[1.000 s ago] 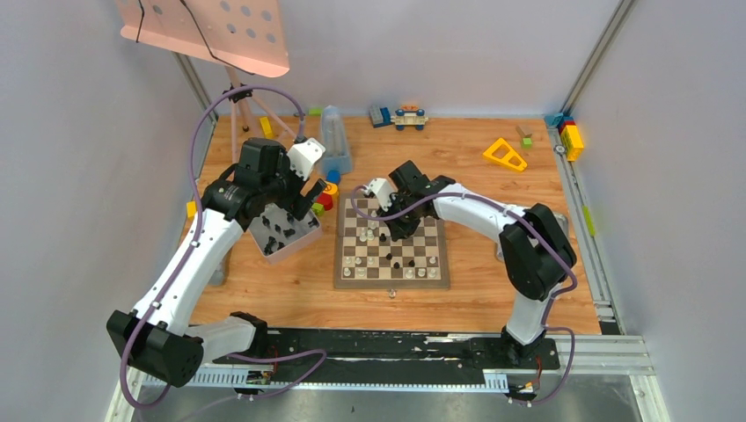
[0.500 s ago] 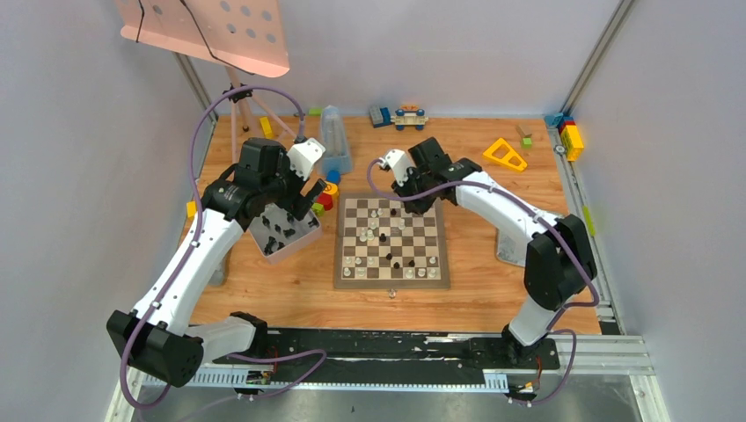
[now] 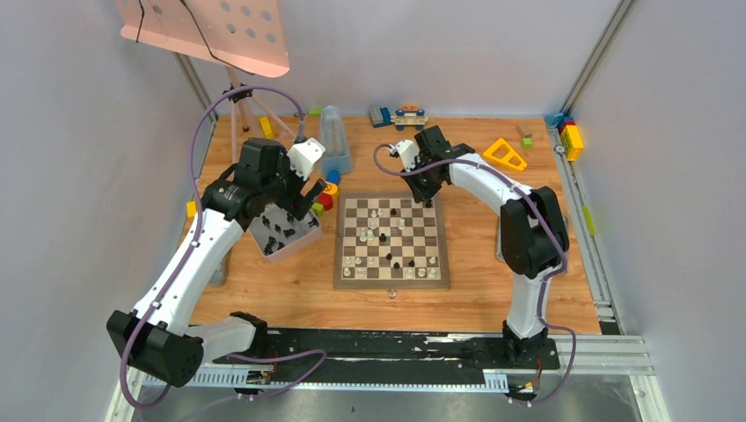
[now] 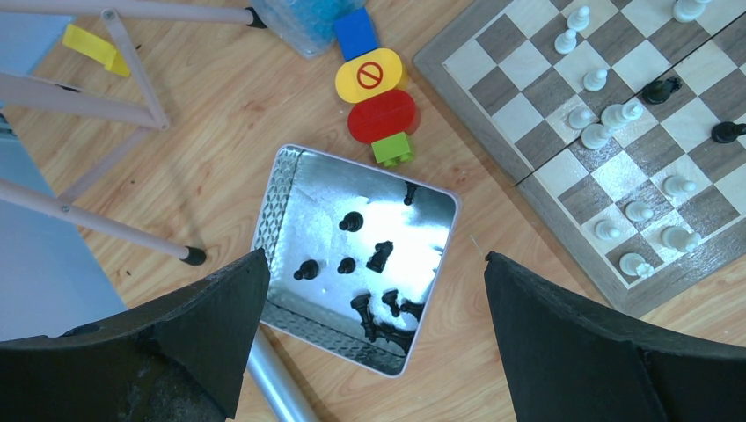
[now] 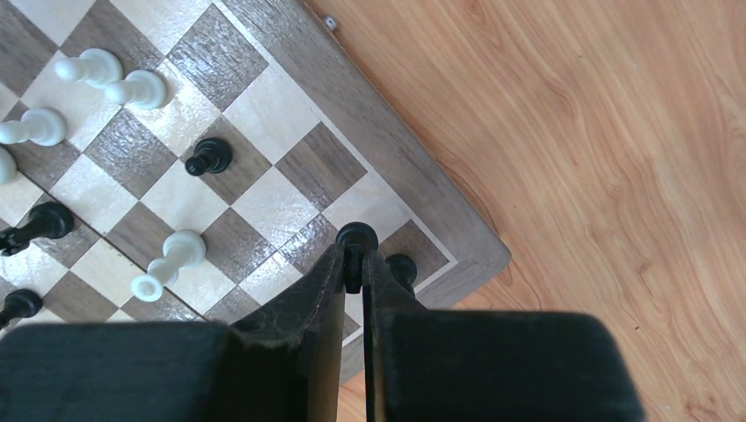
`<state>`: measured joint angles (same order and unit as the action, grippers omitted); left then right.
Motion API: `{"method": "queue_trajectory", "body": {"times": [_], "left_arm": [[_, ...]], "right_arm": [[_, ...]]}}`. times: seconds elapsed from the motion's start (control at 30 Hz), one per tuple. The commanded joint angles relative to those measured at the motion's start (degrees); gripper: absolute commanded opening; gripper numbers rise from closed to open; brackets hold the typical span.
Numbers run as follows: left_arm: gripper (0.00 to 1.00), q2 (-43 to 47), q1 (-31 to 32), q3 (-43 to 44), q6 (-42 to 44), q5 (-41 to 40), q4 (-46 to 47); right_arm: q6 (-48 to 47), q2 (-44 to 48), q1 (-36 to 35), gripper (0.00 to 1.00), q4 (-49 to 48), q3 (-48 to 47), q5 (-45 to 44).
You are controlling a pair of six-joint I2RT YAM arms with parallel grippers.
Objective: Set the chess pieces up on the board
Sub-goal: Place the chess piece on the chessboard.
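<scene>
Both arms have the same look: the left arm (image 3: pixel 189 264) and right arm (image 3: pixel 479 180) have glossy white links with chunky black joint housings between them. Just behind the fingers, each one carries a small white camera block (image 3: pixel 307 156). A purple cable (image 3: pixel 264 86) runs back from the fingers along each arm. The left fingers (image 4: pixel 202 343) are wide matte black wedges, a bit scuffed. The right fingers (image 5: pixel 303 303) are the same black, tapering to thin tips.
</scene>
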<state>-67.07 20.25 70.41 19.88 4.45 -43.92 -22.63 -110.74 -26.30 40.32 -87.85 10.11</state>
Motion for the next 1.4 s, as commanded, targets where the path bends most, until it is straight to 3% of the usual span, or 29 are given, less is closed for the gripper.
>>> {"method": "queue_trajectory", "body": {"times": [0.0, 0.97, 1.1, 1.37], "left_arm": [[1.00, 0.6, -0.2, -0.1, 0.8, 0.8, 1.4], [1.00, 0.7, -0.2, -1.0, 0.7, 1.0, 1.8], [1.00, 0.8, -0.2, -0.9, 0.8, 1.0, 1.8], [1.00, 0.8, -0.2, -1.0, 0.8, 0.9, 1.7]], "right_arm": [[-0.7, -1.4, 0.3, 0.02, -0.5, -3.8, 0.6], [-0.8, -4.6, 0.2, 0.05, -1.7, -2.2, 0.5], [-1.0, -4.5, 0.3, 0.14, -1.7, -1.6, 0.2], [-0.5, -0.6, 0.2, 0.47, -1.3, -1.4, 0.8]]}}
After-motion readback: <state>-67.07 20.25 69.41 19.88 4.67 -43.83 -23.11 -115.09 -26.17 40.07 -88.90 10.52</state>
